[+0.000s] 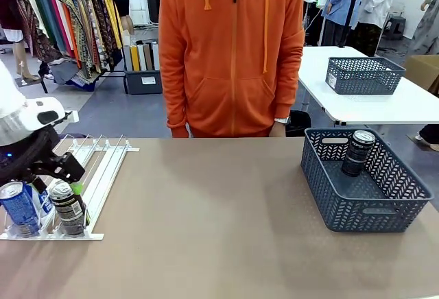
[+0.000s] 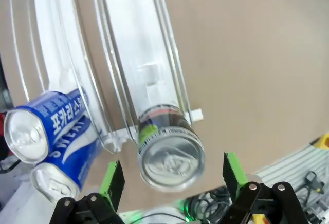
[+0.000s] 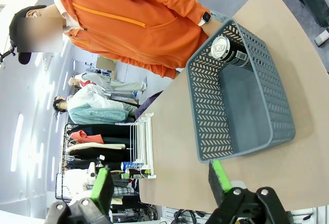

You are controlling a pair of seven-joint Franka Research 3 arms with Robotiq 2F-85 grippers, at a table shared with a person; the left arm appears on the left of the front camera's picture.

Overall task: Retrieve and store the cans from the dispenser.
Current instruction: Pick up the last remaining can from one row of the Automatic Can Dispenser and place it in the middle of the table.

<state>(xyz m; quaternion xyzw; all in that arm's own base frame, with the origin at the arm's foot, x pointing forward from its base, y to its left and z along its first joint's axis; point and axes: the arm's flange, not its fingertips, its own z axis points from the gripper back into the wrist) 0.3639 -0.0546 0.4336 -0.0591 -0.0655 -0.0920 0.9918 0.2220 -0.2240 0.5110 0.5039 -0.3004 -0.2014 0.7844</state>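
The dispenser [image 1: 103,169] lies at the table's left, its rails [image 2: 139,54] running away from me. At its front lip stands a dark can [image 1: 69,208] beside two blue-and-white cans [image 1: 19,207]. My left gripper [image 1: 67,190] is open and straddles the dark can [image 2: 170,154], one green pad [image 2: 112,182] on each side, apart from it. The blue cans [image 2: 49,126] sit to one side. My right gripper [image 3: 160,185] is open with nothing in it, above the table's near edge beside the grey basket [image 3: 205,106]. One dark can [image 1: 357,152] leans in that basket [image 1: 322,189].
A person in an orange hoodie [image 1: 230,52] stands at the far edge, hands down. A second grey basket [image 1: 363,74] sits on a white table behind. The brown tabletop [image 1: 212,217] between dispenser and basket is bare.
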